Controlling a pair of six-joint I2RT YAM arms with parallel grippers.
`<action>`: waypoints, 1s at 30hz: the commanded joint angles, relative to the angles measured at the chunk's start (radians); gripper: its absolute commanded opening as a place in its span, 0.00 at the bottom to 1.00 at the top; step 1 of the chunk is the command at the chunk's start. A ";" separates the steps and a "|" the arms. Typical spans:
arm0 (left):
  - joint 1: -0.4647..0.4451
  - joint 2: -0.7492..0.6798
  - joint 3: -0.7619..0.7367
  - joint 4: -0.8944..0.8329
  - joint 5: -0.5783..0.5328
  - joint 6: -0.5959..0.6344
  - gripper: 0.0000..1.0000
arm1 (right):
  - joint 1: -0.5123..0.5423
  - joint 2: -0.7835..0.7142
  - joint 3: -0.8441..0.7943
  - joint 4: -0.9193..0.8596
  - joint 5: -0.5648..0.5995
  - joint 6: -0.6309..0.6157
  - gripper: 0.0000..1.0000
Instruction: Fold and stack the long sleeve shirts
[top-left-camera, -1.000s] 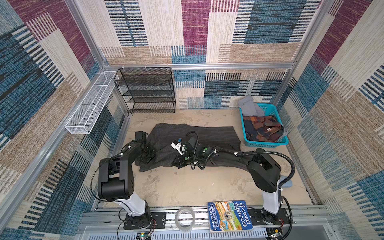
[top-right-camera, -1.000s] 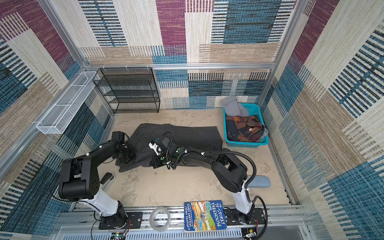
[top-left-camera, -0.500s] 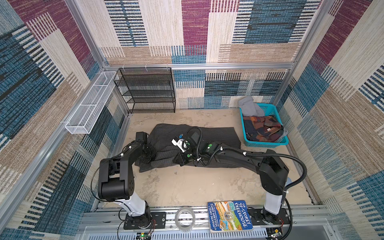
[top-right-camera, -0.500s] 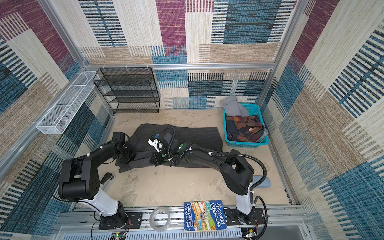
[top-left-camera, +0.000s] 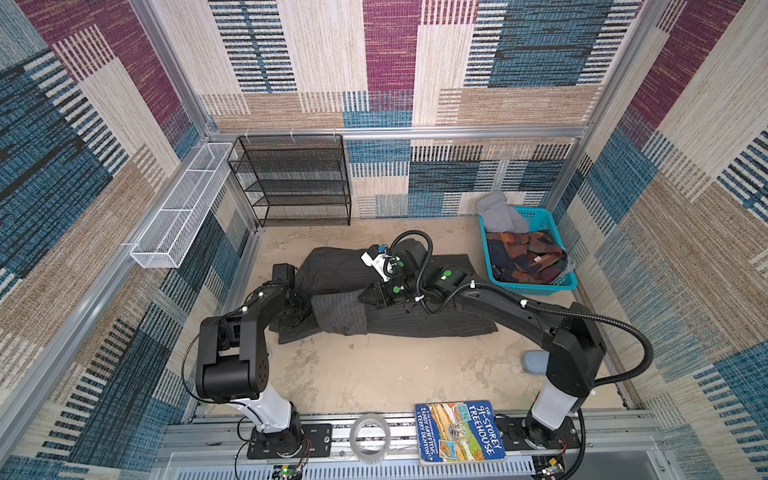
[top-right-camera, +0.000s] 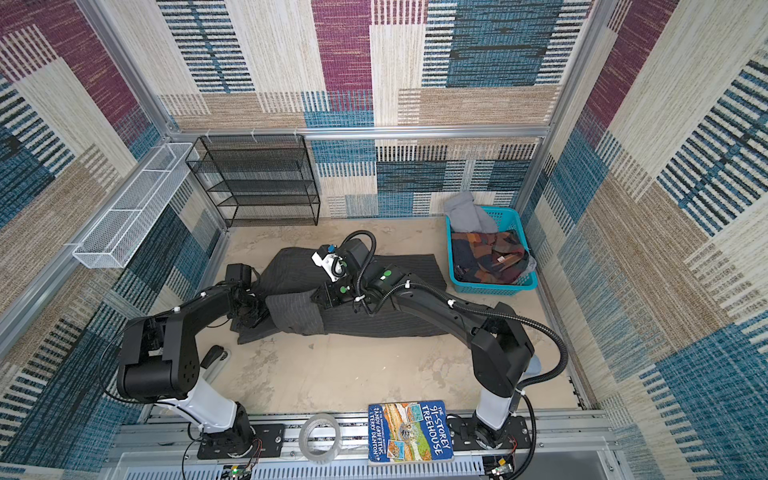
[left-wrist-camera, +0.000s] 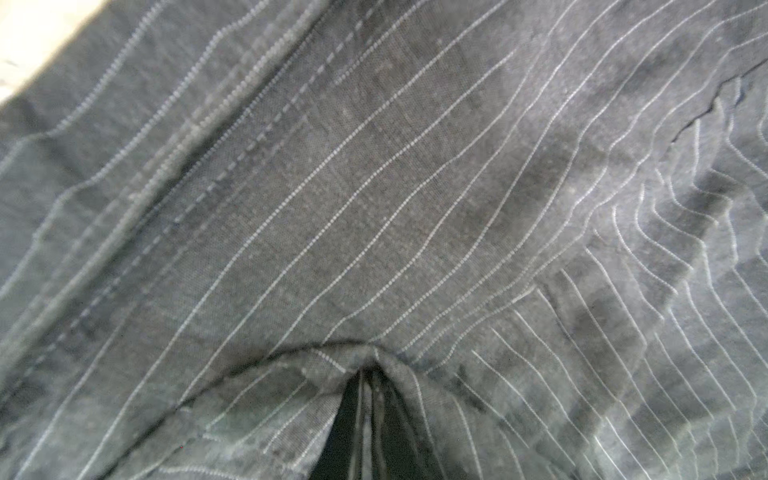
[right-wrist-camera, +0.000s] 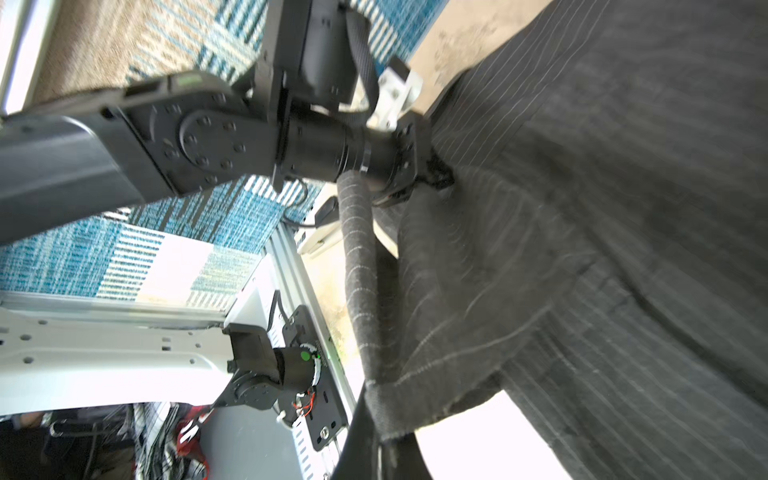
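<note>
1. In a top view, the charcoal pinstriped shirt (top-left-camera: 436, 324) lies spread across the far half of the table (top-left-camera: 374, 374), just left of the teal basket (top-left-camera: 536, 286), which holds a grey garment and a plaid one. The left tool (top-left-camera: 297, 309) sits low at the shirt's left edge, its jaws narrow and sunk in cloth. The right tool (top-left-camera: 365, 297) reaches across the middle, clamped on a flap of the shirt that is raised off the rest.
2. In a top view, a book (top-right-camera: 409, 430) lies on the front rail beside a roll of clear tape (top-right-camera: 320, 436). Its cover reads "The 91-Storey Treehouse" and "Andy Griffiths & Terry Denton". No other writing is legible.
3. In the left wrist view, the shirt (left-wrist-camera: 374, 187) fills nearly the whole picture, with pale stripes and a stitched seam running diagonally. The left tool (left-wrist-camera: 363, 415) pinches a pucker of this cloth between nearly closed jaws, and wrinkles fan out from the pinch.
4. In the right wrist view, the right tool (right-wrist-camera: 382, 444) grips a thick hemmed edge of the shirt (right-wrist-camera: 602, 208), which hangs taut from it. The left arm (right-wrist-camera: 208, 137) ends where the cloth bunches.
</note>
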 joint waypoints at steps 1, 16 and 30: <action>-0.003 -0.001 -0.001 0.012 -0.007 0.000 0.10 | -0.033 -0.009 0.008 -0.039 0.016 -0.033 0.03; -0.009 -0.019 0.000 -0.003 -0.002 0.004 0.10 | -0.228 0.204 0.046 -0.122 0.232 -0.072 0.39; -0.013 -0.070 0.017 -0.014 0.031 -0.005 0.10 | 0.021 -0.039 -0.292 -0.071 0.303 0.176 0.48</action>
